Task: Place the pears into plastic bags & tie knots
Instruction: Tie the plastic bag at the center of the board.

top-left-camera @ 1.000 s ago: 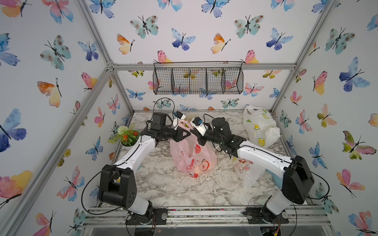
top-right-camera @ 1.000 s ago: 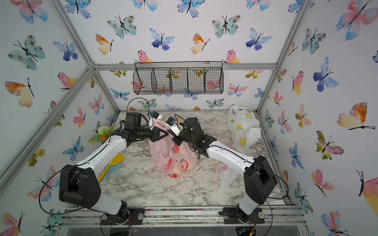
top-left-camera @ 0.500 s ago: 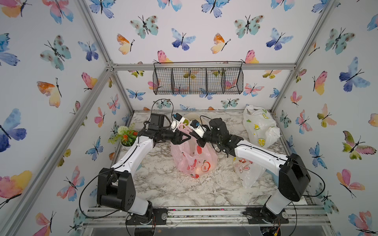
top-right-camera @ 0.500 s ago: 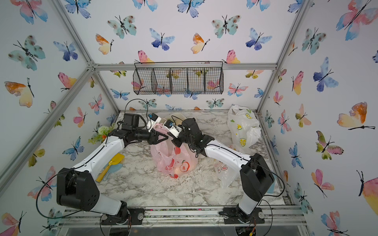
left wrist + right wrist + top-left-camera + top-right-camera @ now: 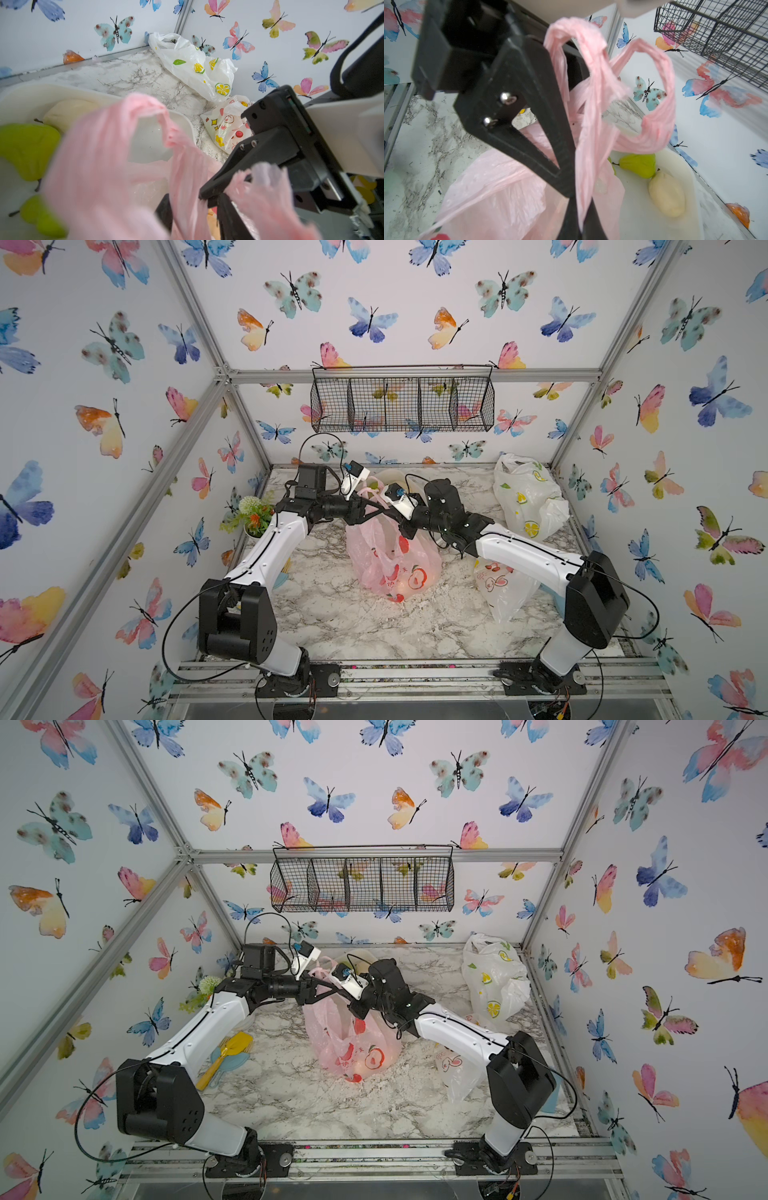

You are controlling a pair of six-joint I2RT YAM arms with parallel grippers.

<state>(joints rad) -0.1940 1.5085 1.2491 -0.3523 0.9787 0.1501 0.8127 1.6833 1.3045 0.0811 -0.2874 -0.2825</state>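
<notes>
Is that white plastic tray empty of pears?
No, in the right wrist view a bright green pear and a pale cream-yellow pear lie in the white plastic tray.

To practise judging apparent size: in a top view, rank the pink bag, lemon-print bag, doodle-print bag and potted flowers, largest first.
1. pink bag
2. lemon-print bag
3. doodle-print bag, partly behind the right arm, so unsure
4. potted flowers

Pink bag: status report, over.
Right gripper shut on a handle; left gripper part-open beside it. Pink bag standing, no tight knot. Tray with pears close behind.
</notes>
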